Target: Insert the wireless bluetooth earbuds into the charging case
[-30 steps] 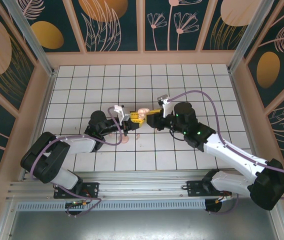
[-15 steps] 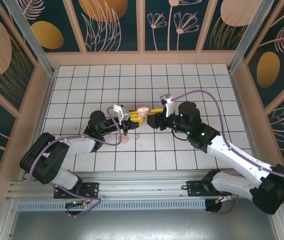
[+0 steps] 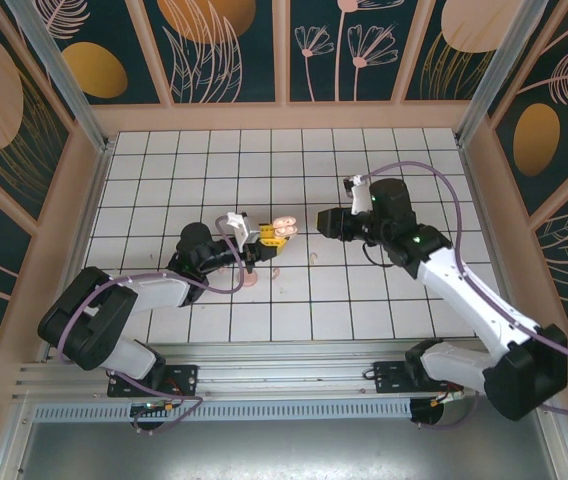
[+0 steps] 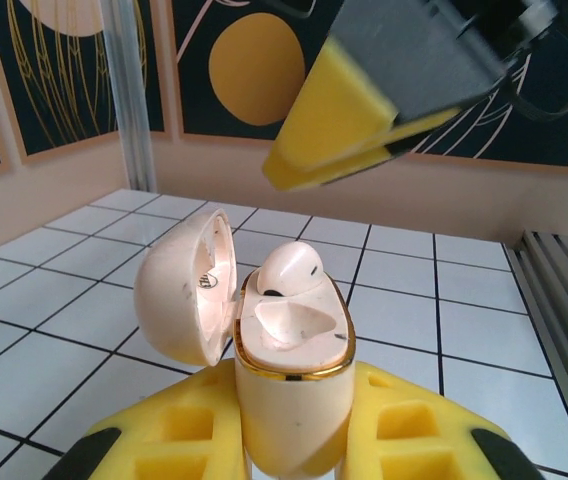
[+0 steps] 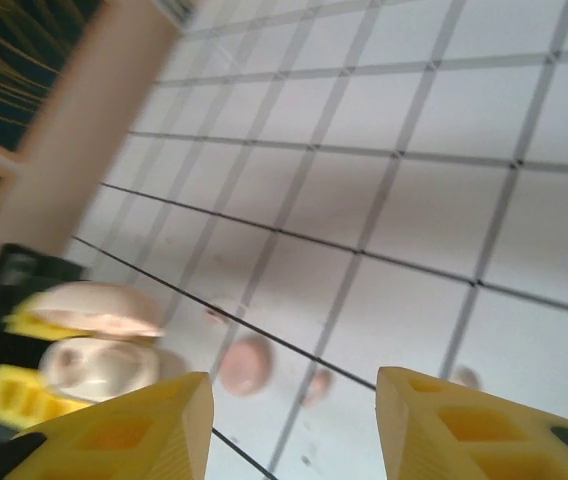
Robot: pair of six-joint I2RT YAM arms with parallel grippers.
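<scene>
Left hand (image 3: 267, 236) is clamping the charging case (image 4: 289, 380) by its lower body and holding it upright above the desk (image 3: 164, 170), with the lid (image 4: 179, 290) hinged open to one side. One of the wireless bluetooth earbuds (image 4: 289, 268) is sitting in the far hollow, while the near hollow (image 4: 286, 325) is lying empty and facing upward. Right hand (image 5: 294, 420) is hovering with its fingers spread and nothing between them, to the right of the case and apart from it. Loose pale pink pieces are lying on the desk beneath the two hands. The closest piece (image 3: 314, 257) is resting between the hands, offset from the right hand toward the arm bases, so the right arm is judged the nearer one for the pick. The long axis of that piece is too small to resolve. The coming move is probably calling for a descent onto that piece, followed by a carry leftward to the empty hollow.
</scene>
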